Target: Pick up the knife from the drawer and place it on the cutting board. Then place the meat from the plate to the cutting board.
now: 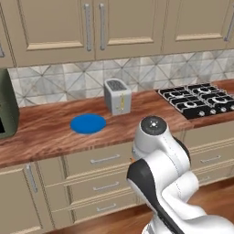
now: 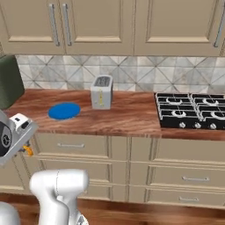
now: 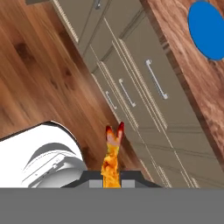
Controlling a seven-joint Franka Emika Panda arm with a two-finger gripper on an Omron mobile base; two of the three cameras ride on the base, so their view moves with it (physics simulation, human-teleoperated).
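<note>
My gripper [image 3: 111, 180] is shut on the meat [image 3: 111, 159], an orange-yellow lump with reddish tips that sticks up between the fingers. It hangs low in front of the cabinets, above the wooden floor. In the right base view the hand sits at the far left with the meat [image 2: 28, 151] under it. The blue plate [image 1: 88, 124] lies bare on the wooden countertop, up and to the right of the gripper in the hand view [image 3: 208, 28]. The wide drawer [image 1: 105, 159] below the plate is closed. The knife and the cutting board are out of view.
A silver toaster [image 1: 117, 96] stands just right of the plate. The black stove [image 1: 201, 100] fills the counter's right end, and a dark green appliance [image 1: 7, 107] stands at the left end. Smaller closed drawers [image 2: 189, 178] line the cabinets below.
</note>
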